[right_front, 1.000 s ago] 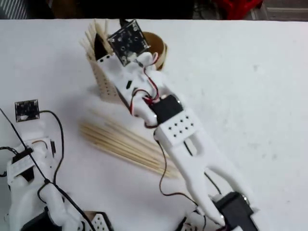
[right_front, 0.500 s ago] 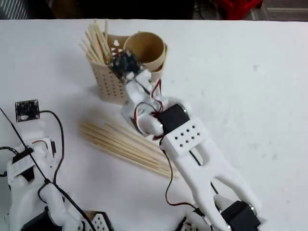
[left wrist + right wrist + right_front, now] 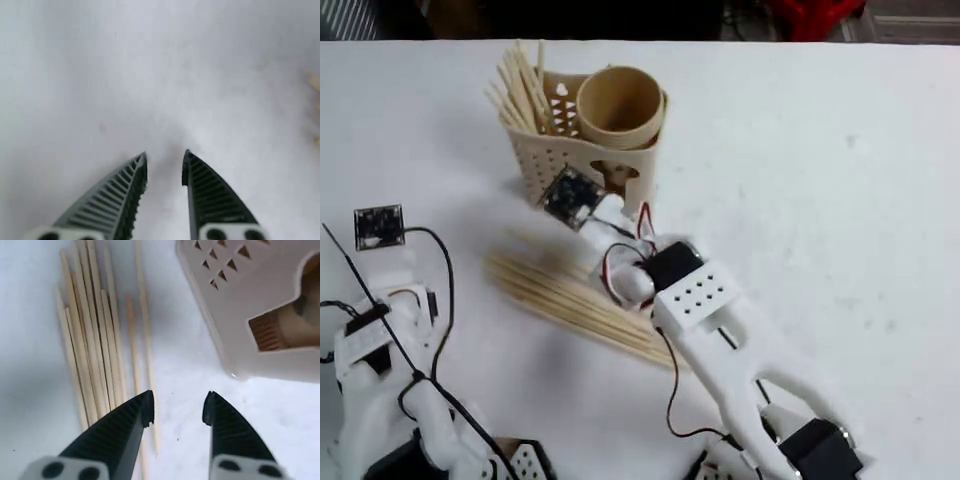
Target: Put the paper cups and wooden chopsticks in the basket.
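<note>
High view: fixed overhead, aimed down, most of table covered from mid distance. Left wrist view: taken from behind left claw, aimed past tips, held close to table. Right wrist view: taken from behind right claw, also close. Loose chopsticks and basket seen ahead of tips, shared with high view.

Bright diffuse light; soft shadows; wrist views blurred.
</note>
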Robot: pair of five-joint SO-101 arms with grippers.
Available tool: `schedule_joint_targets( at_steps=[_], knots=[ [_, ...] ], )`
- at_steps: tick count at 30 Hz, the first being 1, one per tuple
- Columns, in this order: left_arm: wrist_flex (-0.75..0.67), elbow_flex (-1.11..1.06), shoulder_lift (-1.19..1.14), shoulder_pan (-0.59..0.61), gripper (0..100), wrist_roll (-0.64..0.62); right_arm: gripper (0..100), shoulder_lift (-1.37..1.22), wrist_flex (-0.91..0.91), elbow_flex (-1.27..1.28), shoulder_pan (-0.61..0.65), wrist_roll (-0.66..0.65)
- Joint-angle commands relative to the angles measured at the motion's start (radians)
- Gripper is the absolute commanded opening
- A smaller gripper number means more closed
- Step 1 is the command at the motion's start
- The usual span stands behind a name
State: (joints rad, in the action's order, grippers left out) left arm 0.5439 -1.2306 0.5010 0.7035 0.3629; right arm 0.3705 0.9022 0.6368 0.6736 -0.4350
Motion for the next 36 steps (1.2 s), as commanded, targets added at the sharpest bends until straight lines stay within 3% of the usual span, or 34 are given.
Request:
schedule_joint_targets(
  at_steps=[1, 11, 22, 36],
  knots=[
    [0.173, 0.115, 0.004, -0.036, 13, -0.014, 16.6, 0.030, -0.039, 0.026, 0.024, -0.078],
    [0.104, 0.026, 0.008, -0.116, 13, -0.006, 16.6, 0.019, -0.300, 0.140, 0.077, -0.178],
    [0.106, 0.025, 0.008, -0.088, 13, -0.008, 16.6, -0.424, -0.329, -0.092, 0.044, -0.186],
    [0.106, 0.011, 0.008, -0.088, 13, -0.009, 16.1, -0.570, -0.326, -0.135, 0.002, -0.193]
  ],
)
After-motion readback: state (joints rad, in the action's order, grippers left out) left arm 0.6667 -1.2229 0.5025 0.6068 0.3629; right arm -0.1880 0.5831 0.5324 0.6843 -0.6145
